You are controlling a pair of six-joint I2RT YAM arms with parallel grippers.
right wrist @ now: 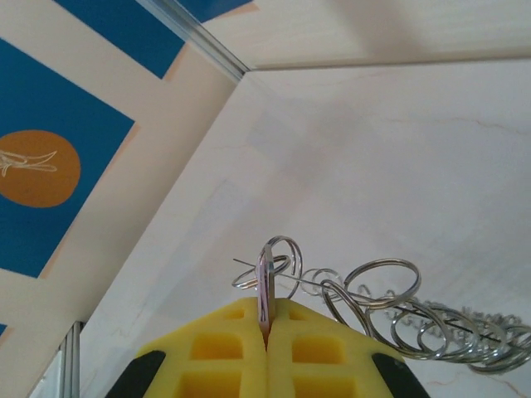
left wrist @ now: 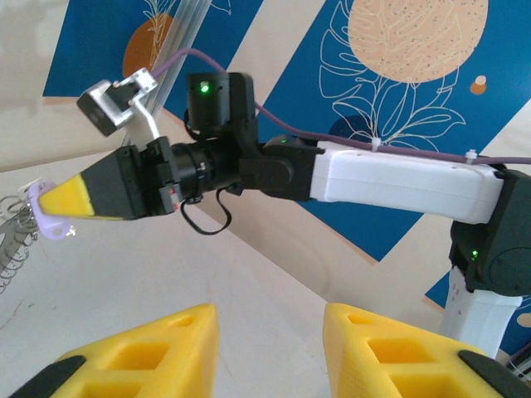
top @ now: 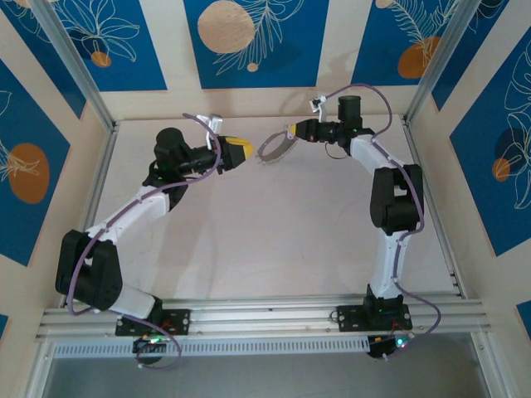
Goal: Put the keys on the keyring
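Right hand [top: 291,131] is at the far middle of the pale counter [top: 274,245], pointing left toward the other arm. On the right wrist cam its yellow fingers [right wrist: 224,348] are pressed together, and a thin pale strip sits clamped in the seam. That strip is the tiny silver key with the pale lilac plastic head [right wrist: 264,288], seen edge-on.

On the left wrist cam the lilac head [left wrist: 48,222] pokes out below the tip of the right hand [left wrist: 60,201], so we count that as a firm pinch on the key.

The large thin silvery-grey metal keyring with the coiled, beaded edge [top: 267,157] hangs right at the right hand's tip, tilted, between the two hands. Up close, its wire loops [right wrist: 448,332] fan out to the right of the fingers, and one small loop curls around the top of the key. We can't tell whether the key is actually threaded on or only touching. We also can't tell whether the ring's low edge rests on the counter. A few coils [left wrist: 12,240] show at the left edge of the left wrist cam, just beside the key head.

Left hand [top: 241,152] faces the keyring from the left, close but apart from it. Its yellow fingers [left wrist: 174,348] stand partly spread with nothing between them.
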